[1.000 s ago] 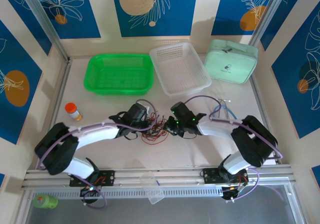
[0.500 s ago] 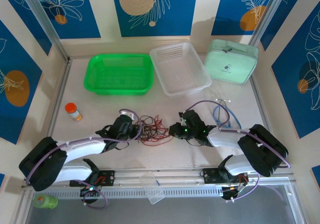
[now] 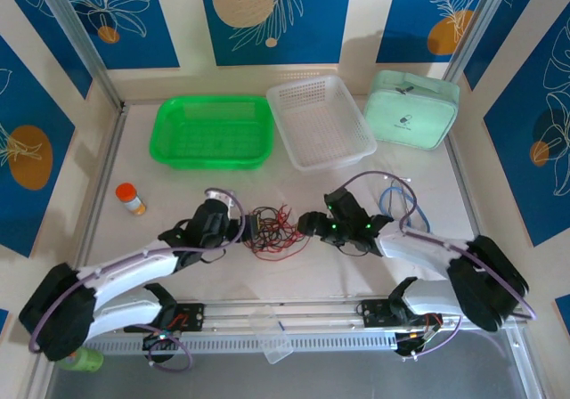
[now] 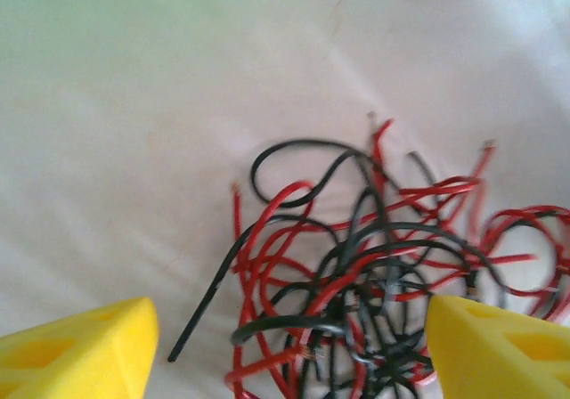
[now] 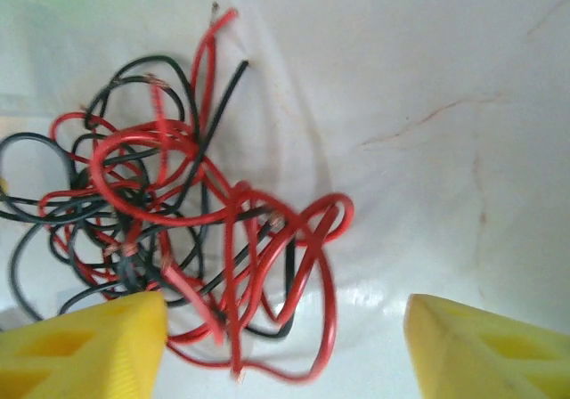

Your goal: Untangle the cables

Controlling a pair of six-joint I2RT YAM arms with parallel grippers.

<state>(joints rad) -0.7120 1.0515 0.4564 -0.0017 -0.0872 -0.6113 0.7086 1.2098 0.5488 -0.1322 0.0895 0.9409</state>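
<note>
White table [image 3: 178, 185], cables [image 3: 272, 232] tangled, clump stretched left-right

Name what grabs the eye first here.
A messy knot of red and black wires lies in the middle of the table, between the left hand and the right hand, both open. Behind it, a bright green basket and a white basket stand side by side at the far edge.

Pale tabletop [image 3: 294, 279], cream walls [image 3: 187, 25] with blue leaf-patterned panels [image 3: 303, 34], aluminium corner posts [image 3: 80, 43]
</note>
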